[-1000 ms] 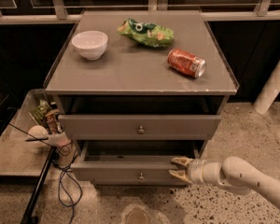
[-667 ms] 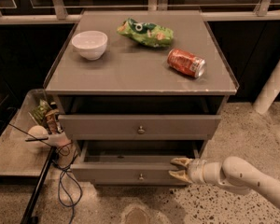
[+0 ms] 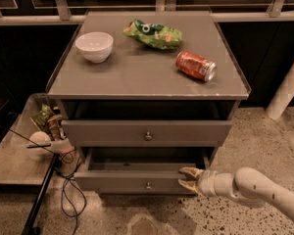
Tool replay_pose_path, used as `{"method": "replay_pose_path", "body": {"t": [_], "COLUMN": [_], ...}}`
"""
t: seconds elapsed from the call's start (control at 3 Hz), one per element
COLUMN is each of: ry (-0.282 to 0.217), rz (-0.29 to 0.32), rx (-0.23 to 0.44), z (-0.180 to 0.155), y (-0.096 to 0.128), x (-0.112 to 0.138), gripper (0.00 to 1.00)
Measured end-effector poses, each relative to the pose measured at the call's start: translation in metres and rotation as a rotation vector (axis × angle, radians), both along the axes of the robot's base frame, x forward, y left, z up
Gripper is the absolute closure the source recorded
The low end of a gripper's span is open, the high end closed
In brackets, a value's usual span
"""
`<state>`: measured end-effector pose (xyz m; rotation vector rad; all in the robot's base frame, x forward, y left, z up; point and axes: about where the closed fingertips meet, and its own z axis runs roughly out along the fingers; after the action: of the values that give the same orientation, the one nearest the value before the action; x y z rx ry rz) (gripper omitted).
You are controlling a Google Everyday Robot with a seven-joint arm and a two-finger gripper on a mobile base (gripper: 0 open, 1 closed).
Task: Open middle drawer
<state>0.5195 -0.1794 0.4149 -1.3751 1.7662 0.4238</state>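
Note:
The middle drawer [image 3: 137, 181] is the lower grey front with a small round knob [image 3: 148, 185]. It stands pulled out, and its shallow grey box shows behind the front. My gripper [image 3: 186, 180] is at the right end of that front, on a white arm [image 3: 250, 186] that comes in from the lower right. Its two fingers [image 3: 187, 171] are spread apart, one near the front's top edge and one near its bottom edge. The wider grey drawer front [image 3: 147, 132] above it has its own knob. No third front is in view.
On the cabinet top [image 3: 137, 72] are a white bowl [image 3: 94, 45], a green chip bag [image 3: 153, 35] and a red soda can [image 3: 195, 65] lying on its side. A clear bin [image 3: 24, 146] of items and black cables [image 3: 66, 187] are at the left. A white post [image 3: 288, 89] stands at the right.

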Motion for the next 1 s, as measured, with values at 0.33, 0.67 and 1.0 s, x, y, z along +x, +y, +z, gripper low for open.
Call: {"method": "replay_pose_path", "body": {"t": [0.33, 0.67, 1.0], "ry": [0.000, -0.011, -0.011], "rz": [0.000, -0.033, -0.033], "rx": [0.000, 0.002, 0.002], "z": [0.004, 0.016, 0.016], "y": [0.000, -0.005, -0.005], "x": [0.000, -0.013, -0.013], "gripper": [1.00, 1.00, 1.00]}}
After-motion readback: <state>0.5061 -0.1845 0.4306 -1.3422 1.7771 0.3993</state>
